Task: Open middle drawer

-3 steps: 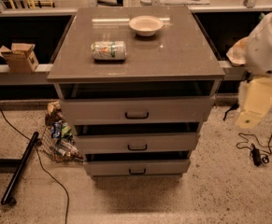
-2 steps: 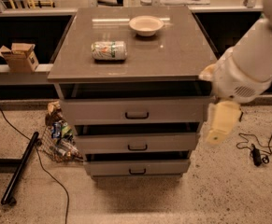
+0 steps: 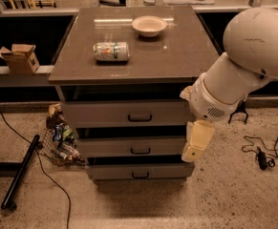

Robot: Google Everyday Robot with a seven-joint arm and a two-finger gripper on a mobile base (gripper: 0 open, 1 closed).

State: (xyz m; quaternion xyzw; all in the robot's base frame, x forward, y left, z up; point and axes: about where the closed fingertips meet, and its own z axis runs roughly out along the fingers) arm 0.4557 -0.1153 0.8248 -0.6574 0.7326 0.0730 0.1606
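Only one camera view here, looking down at the front of a squat grey-brown cabinet [image 3: 176,56] with a flat, glossy top and three wide grey drawers stacked in it.

The middle drawer [image 3: 110,147], the one with the medium-height front, sits between the tall-fronted top drawer [image 3: 105,113] and the slim bottom drawer [image 3: 114,171]. It looks shut to me, its front roughly in line with the other two. Its small dark loop handle [image 3: 140,150] is in the centre of the panel with nothing on it.

The robot's big white rounded arm [image 3: 253,51] comes in from the right. The cream-coloured gripper [image 3: 197,141] hangs below the wrist, pointing down at the cabinet's front right corner. It overlaps the right end of the middle drawer's front and is well to the right of the handle. It is fully open and has hold of nothing, but I honestly can't tell whether it's touching the drawer front.

On the cabinet top, a green-and-white drink can [image 3: 111,51] lies on its side towards the left. A shallow cream bowl [image 3: 149,26] sits upright further back.

A small open cardboard box [image 3: 19,57] rests on a ledge off to the left. A heap of colourful snack packets [image 3: 59,140] sits on the speckled floor [image 3: 234,199] against the cabinet's left side, and a black pole [image 3: 20,171] lies nearby. Black cables [image 3: 260,154] trail on the floor at the right.
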